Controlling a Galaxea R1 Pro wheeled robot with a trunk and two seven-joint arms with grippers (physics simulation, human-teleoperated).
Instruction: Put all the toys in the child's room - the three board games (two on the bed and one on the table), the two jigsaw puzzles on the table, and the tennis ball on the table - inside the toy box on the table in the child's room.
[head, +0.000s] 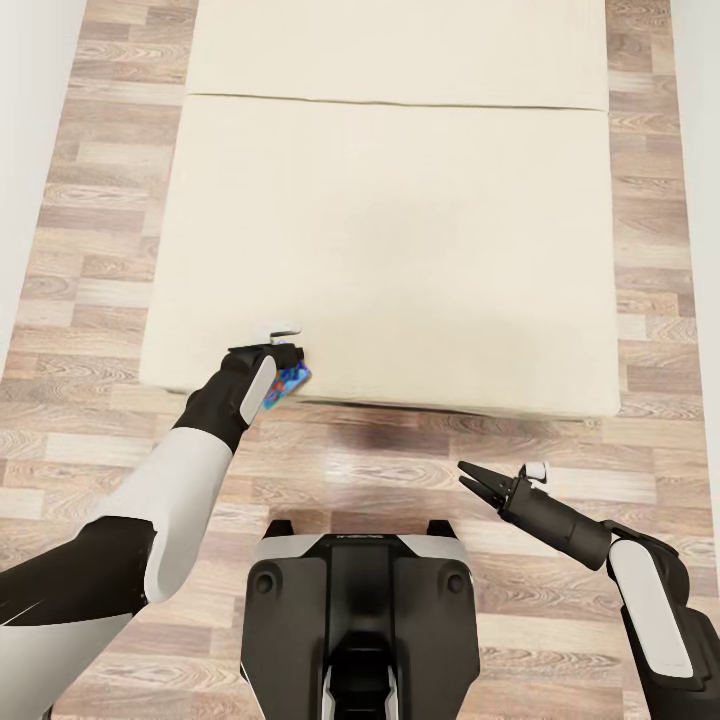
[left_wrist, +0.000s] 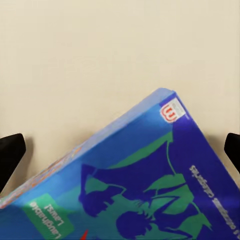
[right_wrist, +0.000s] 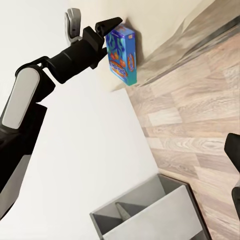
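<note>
Cardboard is the likely material of the blue board game (head: 288, 384), so it should handle as light, stiff and slick-faced, best pinched across its thin depth near an edge. It sits at the left gripper (head: 283, 352), left of centre in the head view, over the near edge of the cream bed (head: 400, 250); the jaws are open around it. Lower right, the right gripper (head: 474, 480) hangs over the wooden floor (head: 400, 470), jaws slightly parted and empty.
</note>
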